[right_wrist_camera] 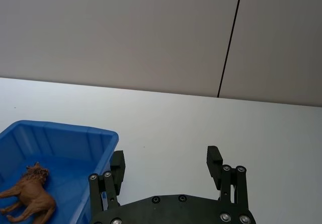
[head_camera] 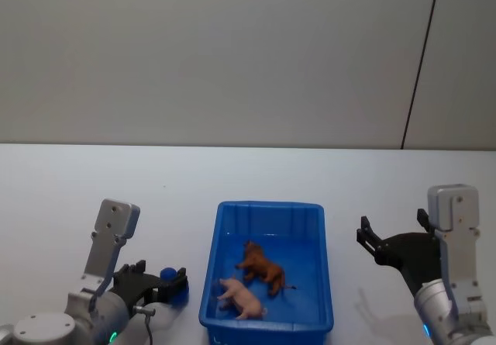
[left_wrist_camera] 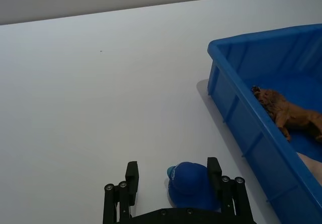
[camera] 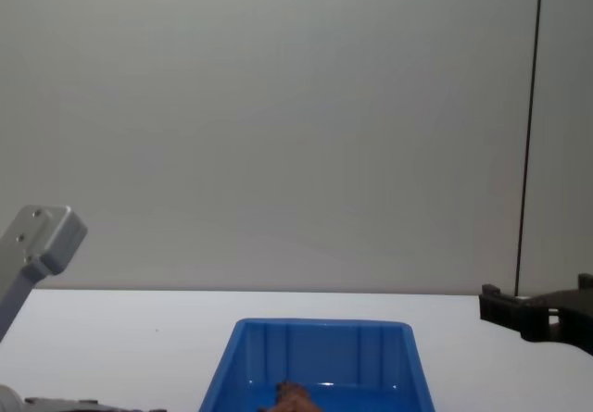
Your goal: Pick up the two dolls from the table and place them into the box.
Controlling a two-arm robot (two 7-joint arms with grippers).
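Note:
Both dolls lie inside the blue box (head_camera: pixel 267 205) on the white table (head_camera: pixel 116 182). The brown doll (head_camera: pixel 262 267) is near the box's middle, and the pale pink doll (head_camera: pixel 240 298) lies just in front of it. My left gripper (head_camera: pixel 159 274) sits low over the table left of the box, fingers open, with a small blue rounded object (head_camera: pixel 167 274) between them. In the left wrist view that blue object (left_wrist_camera: pixel 193 186) rests against one finger. Right of the box, my right gripper (head_camera: pixel 391 225) hovers open and holds nothing. The right wrist view shows the brown doll (right_wrist_camera: pixel 32 194) in the box (right_wrist_camera: pixel 60 129).
A plain grey wall with a dark vertical seam (head_camera: pixel 422 58) stands behind the table. The chest view shows the box (camera: pixel 320 324) from the front with the brown doll's top (camera: pixel 295 395) inside it, at the picture's bottom edge.

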